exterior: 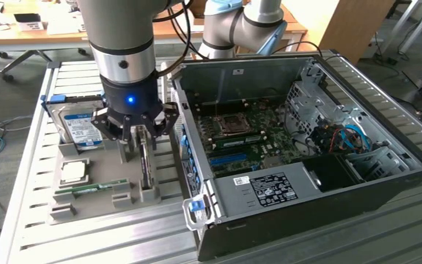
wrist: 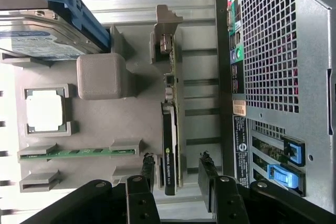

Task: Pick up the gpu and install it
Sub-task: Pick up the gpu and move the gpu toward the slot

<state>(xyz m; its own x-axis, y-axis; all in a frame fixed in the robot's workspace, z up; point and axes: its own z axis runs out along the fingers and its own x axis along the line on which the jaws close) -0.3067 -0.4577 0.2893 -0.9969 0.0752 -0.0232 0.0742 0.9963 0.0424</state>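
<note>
Since the claw [exterior: 139, 140] hangs right over the gpu [exterior: 145, 165] with its fingers spread wide and nothing in them, I'd call this the grab step, not done yet.

Going across the exterior view: out on the claw's side away from the case sit the hard drive [exterior: 79, 124], a cpu [exterior: 74, 171] and the ram stick [exterior: 94, 188], all parked in the grey holder tray [exterior: 101, 208] on the bench [exterior: 20, 220]. Straight under the claw, the gpu stands on edge in its own slot in that tray. Just beside the claw on the other side is the open pc case [exterior: 284, 231], with its motherboard [exterior: 259, 140] facing up.

Doing it well, my take: center first. The wrist view has the gpu between the two fingers [wrist: 146, 177], touching neither but closer to one, so I'd nudge sideways before closing or it gets shoved in its slot. Clamp on the board and cooler body, not the metal bracket [wrist: 167, 30]. Lift straight up so it doesn't bind.

As for the views, the wrist one gives that finger-to-card gap, the bracket end and the blue clips [wrist: 281, 174] on the case's back. The exterior one can't settle the gap, but it shows inside the case.
</note>
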